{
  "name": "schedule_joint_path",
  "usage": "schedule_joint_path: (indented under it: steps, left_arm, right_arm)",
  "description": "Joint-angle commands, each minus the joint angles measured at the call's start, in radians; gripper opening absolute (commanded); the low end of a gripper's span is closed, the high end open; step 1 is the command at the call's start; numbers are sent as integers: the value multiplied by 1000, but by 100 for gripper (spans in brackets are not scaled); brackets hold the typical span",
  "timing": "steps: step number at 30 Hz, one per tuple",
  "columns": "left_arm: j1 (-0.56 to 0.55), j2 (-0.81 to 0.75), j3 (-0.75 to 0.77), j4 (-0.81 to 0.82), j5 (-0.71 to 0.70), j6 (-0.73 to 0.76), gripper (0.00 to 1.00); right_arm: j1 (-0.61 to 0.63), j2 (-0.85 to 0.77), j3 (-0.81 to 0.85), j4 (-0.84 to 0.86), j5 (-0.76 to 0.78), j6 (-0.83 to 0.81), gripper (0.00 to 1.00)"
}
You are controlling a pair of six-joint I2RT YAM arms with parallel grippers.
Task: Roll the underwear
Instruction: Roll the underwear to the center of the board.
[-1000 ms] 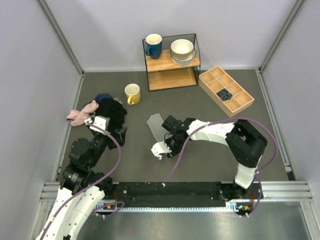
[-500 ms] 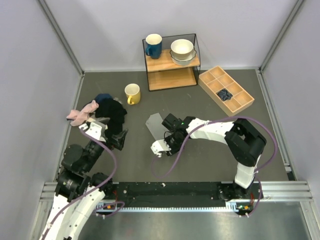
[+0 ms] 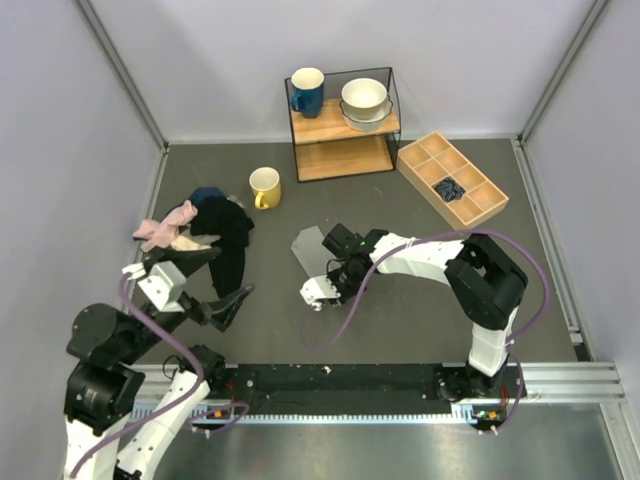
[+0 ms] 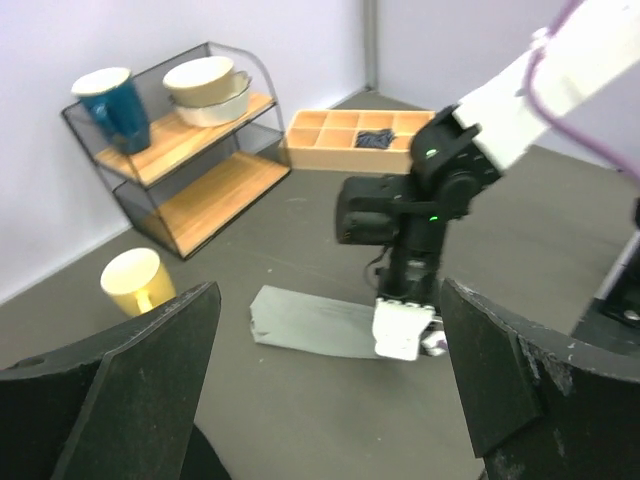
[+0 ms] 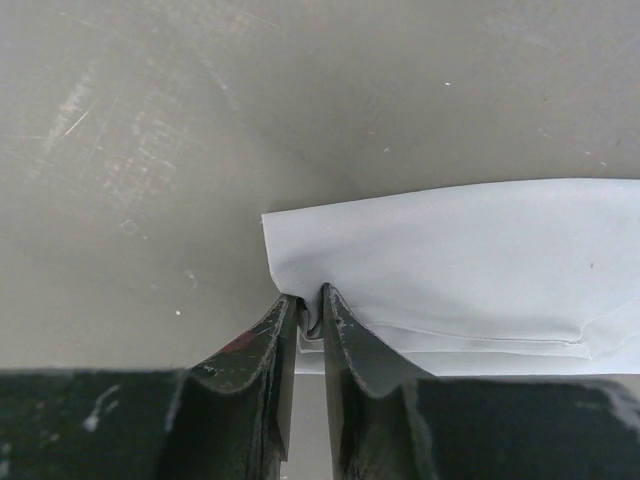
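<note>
Right end effector [image 5: 308, 300] pinches an edge of the thin light grey cloth underwear [image 5: 450, 260]. Left end effector [image 3: 214, 278] gapes wide.

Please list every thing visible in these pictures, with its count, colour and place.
table: one, dark grey, under everything
underwear: one, light grey, flat at table centre
rack: one, black wire with wooden shelves, far side
yellow mug: one, yellow, left of the rack
blue mug: one, dark blue, rack top shelf
bowls: two, cream, stacked, rack top shelf
tray: one, wooden, divided, far right
bundle: one, dark blue, in a tray compartment
clothes pile: one, pink, black and dark blue, table left
left gripper: one, black, open, by the pile
right gripper: one, black, shut on the underwear's edge
</note>
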Motion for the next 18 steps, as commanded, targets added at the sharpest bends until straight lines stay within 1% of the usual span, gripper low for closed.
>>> schedule_joint_path:
  steps: [1, 4, 5, 7, 8, 9, 10, 11, 12, 13, 15, 17, 18]
  left_arm:
    - [2, 53, 214, -69, 156, 4, 97]
    - [0, 118, 314, -129, 202, 31, 96]
    - [-6, 127, 318, -126, 228, 30, 96]
    - [-17, 156, 310, -107, 348, -3, 93]
    - [-20, 182, 306, -73, 403, -22, 90]
    - [-31, 194, 303, -48, 454, -48, 88]
    - [-38, 205, 295, -19, 533, -109, 86]
    - [-46, 233, 293, 16, 558, -132, 84]
    - [-75, 248, 295, 24, 581, -149, 84]
    - [-90, 263, 295, 25, 590, -165, 83]
    - [-139, 314, 280, 24, 594, -174, 81]
    - [-176, 365, 263, 22, 603, -173, 78]
    - [-225, 379, 251, 7, 595, -168, 77]
  right_arm:
    - [-38, 96, 26, -37, 46, 12, 14]
    - [-53, 133, 94, -121, -14, 41, 10]
    - [-55, 141, 112, -182, -25, 51, 9]
    - [-61, 161, 170, -253, -65, 74, 7]
    - [-65, 176, 187, -326, -89, 74, 7]
    - [-70, 185, 206, -365, -114, 72, 6]
    - [-77, 193, 242, -397, -152, 74, 6]
    - [-81, 217, 261, -430, -168, 71, 6]
    - [-85, 228, 278, -495, -181, 65, 5]
    - [-87, 243, 316, -525, -207, 65, 5]
    - [-99, 294, 354, -607, -232, 65, 4]
    - [-110, 331, 414, -655, -261, 69, 3]
    - [-114, 364, 431, -677, -272, 75, 3]
